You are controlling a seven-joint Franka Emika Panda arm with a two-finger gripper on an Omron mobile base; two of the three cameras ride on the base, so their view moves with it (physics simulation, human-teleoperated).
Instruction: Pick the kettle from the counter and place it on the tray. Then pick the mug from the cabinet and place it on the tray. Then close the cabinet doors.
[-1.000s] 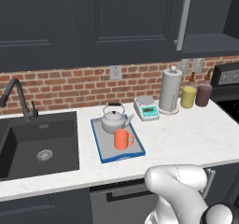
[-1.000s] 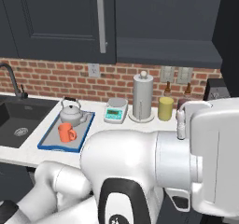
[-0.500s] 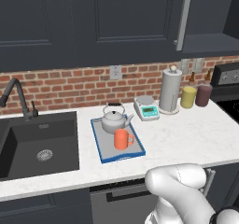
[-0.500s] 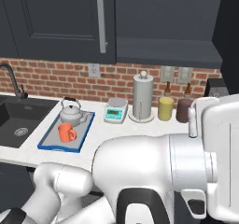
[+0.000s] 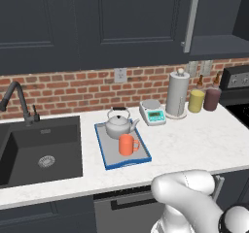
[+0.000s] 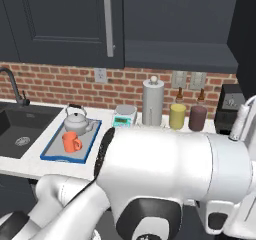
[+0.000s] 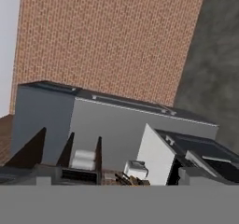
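The silver kettle (image 5: 119, 125) (image 6: 76, 123) stands upright on the far half of the blue-rimmed tray (image 5: 104, 154) (image 6: 50, 155). Just in front of it on the tray is the orange mug (image 5: 127, 144) (image 6: 71, 142). The tray lies on the white counter (image 5: 194, 140) beside the sink. Above, one navy cabinet door (image 5: 141, 23) (image 6: 60, 24) with a grey bar handle lies flat. To its right the cabinet (image 5: 219, 45) (image 6: 180, 56) gapes open, showing a bare dark shelf. My arm bulks low in both base views. Nothing sits between the jaws in the hand view, which faces a brick wall.
A dark sink (image 5: 41, 154) with a black faucet (image 5: 19, 101) lies left of the tray. At the back right stand a white scale (image 5: 152, 112), a paper-towel roll (image 5: 177, 93), and a yellow canister (image 5: 196, 101) beside a dark-red one (image 5: 212, 98). A stove (image 5: 236, 89) borders the counter's right end.
My arm's white body has swung and now covers more of the right base view. Kettle, mug, tray and cabinet doors have not moved.
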